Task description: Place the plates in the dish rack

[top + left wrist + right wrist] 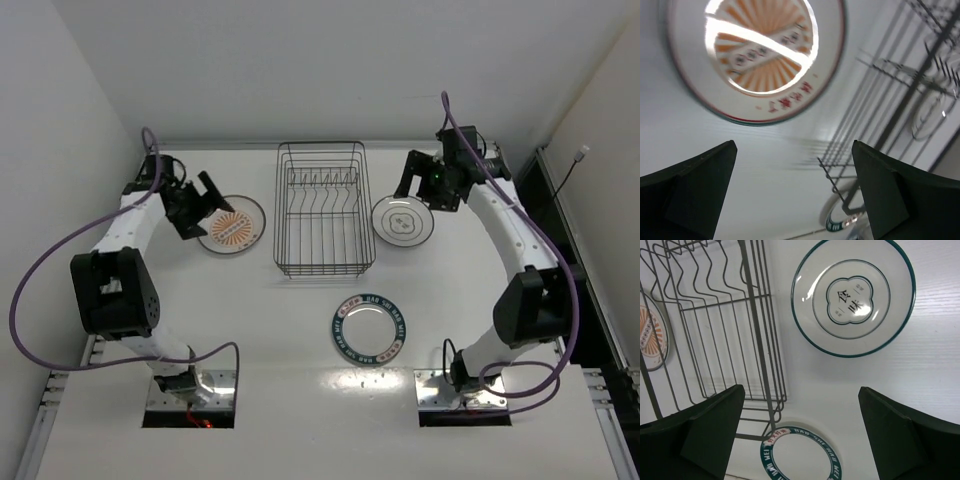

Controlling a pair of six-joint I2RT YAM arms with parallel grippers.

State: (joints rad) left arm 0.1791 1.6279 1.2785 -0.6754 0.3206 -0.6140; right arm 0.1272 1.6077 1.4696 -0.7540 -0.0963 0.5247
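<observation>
The dish rack stands empty at the table's middle back. The orange sunburst plate lies flat to its left, the white plate with grey marks flat to its right, and the teal-rimmed plate flat in front of it. My left gripper is open and empty, hovering over the sunburst plate's left edge; the left wrist view shows that plate ahead of the gripper. My right gripper is open and empty above the grey-marked plate, which lies ahead of the gripper in the right wrist view.
The rack's wires show on the right of the left wrist view and the rack on the left of the right wrist view. The teal-rimmed plate lies between my right fingers' line of sight. White walls close off the back and sides.
</observation>
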